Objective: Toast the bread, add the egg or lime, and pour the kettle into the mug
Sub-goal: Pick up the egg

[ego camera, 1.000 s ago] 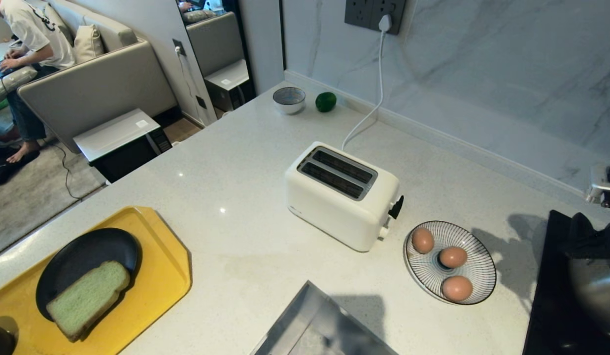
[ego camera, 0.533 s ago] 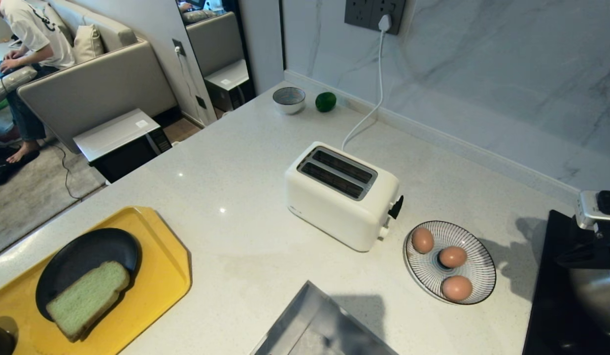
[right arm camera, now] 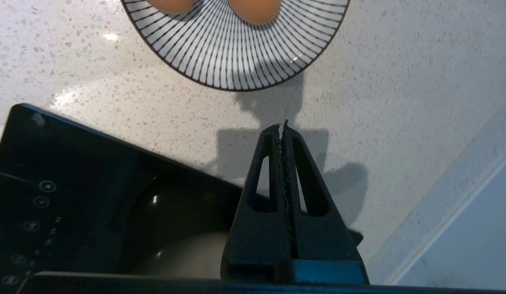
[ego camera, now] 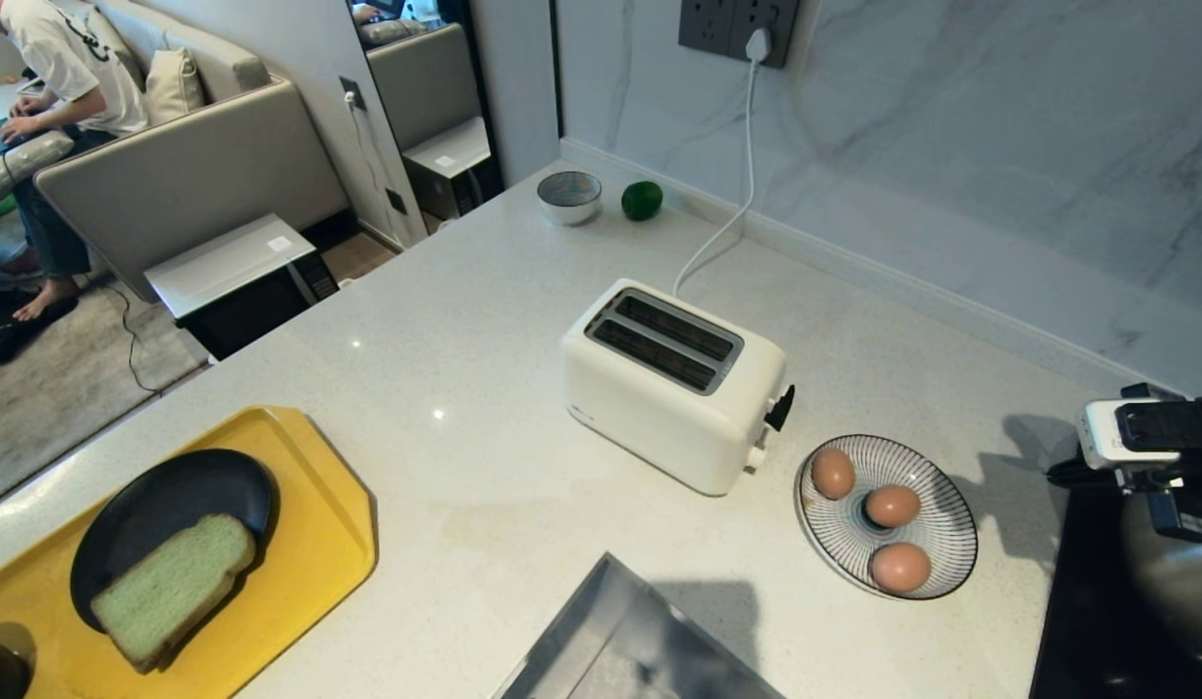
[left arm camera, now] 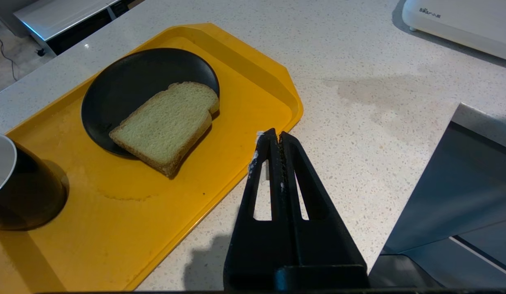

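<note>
One bread slice (ego camera: 173, 589), one lime (ego camera: 642, 200), three eggs (ego camera: 892, 506); mug (left arm camera: 16, 183) cut off; left gripper (left arm camera: 276, 136) and right gripper (right arm camera: 282, 127) closed, empty.

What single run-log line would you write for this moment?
right gripper: shut, empty, beside striped egg plate | left gripper: shut, parked by yellow tray | pale green bread slice: on black plate

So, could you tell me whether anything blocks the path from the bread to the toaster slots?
Nothing visible does: bare countertop lies between the pale green bread slice on its black plate and the white toaster, whose slots are empty.
</note>
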### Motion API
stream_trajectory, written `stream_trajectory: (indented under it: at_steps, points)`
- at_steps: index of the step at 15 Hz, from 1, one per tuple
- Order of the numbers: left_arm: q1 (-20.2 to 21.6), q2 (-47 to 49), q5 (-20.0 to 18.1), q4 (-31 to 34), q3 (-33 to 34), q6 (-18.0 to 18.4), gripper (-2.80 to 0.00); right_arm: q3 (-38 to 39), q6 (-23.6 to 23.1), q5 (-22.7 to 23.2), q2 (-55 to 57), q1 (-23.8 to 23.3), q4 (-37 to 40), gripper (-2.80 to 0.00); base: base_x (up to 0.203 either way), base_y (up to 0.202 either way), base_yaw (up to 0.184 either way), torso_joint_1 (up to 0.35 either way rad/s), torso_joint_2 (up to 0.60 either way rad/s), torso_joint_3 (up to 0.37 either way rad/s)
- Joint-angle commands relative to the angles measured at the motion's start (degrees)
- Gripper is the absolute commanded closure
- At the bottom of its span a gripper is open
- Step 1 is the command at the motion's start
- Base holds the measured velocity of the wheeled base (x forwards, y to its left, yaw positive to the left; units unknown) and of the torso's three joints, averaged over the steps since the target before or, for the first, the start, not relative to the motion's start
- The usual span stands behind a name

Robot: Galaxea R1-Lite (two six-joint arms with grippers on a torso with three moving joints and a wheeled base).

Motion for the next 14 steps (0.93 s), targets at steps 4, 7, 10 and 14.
stream_trajectory:
  at_steps: [4, 7, 10, 14]
  points:
    - [0.02, 0.05, 0.04, -0.03, 0.0, 0.02, 0.0, -1.6, -5.85, 0.8, 5.52, 0.34, 0.35, -2.8, 0.0, 0.0, 0.0, 0.0, 0.0, 0.0]
    - [0.02, 0.05, 0.04, -0.03, 0.0, 0.02, 0.0, -0.51, -6.92, 2.01, 5.31, 1.58, 0.51, -2.8, 0.0, 0.0, 0.0, 0.0, 0.0, 0.0]
    - [0.03, 0.05, 0.04, -0.03, 0.0, 0.0, 0.0, -1.53, -3.66, 1.77, 4.21, 3.69, 0.55, -2.8, 0.0, 0.0, 0.0, 0.0, 0.0, 0.0]
    - [0.02, 0.05, 0.04, -0.03, 0.0, 0.02, 0.0, -3.16, 11.24, -3.6, 4.41, 8.62, 3.2, -2.8, 0.0, 0.0, 0.0, 0.0, 0.0, 0.0]
